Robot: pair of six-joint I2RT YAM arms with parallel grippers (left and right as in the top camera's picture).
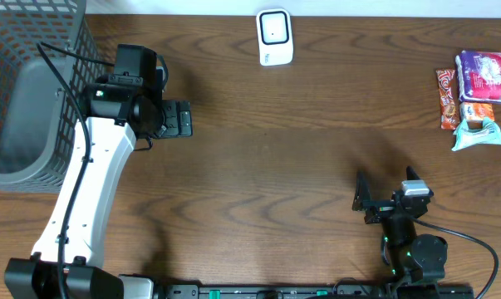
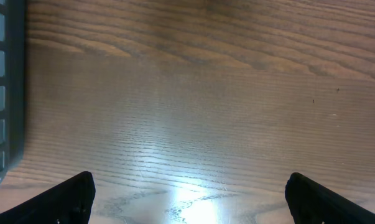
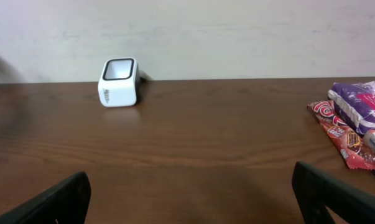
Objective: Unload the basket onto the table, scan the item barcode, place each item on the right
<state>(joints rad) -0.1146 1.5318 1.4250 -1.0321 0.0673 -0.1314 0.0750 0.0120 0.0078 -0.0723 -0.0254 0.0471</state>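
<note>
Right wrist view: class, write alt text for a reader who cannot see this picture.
A white scanner stands at the back left of a brown wooden table. At the right edge lie snack packets. The open right gripper, holding nothing, frames the bottom corners.

The left arm (image 1: 92, 178) is seen stretched from its base at the near left edge toward the far left. Its white link is slanted, and its black wrist (image 1: 130, 87) is bent over at the top. The left jaws are held wide apart and empty, directed downward, with their fingertips (image 2: 66, 196) seen at the lower corners of the wrist view. The right arm (image 1: 412, 249) is folded low over its base at the near right. The right jaws are likewise spread wide and empty and are levelled forward.
</note>
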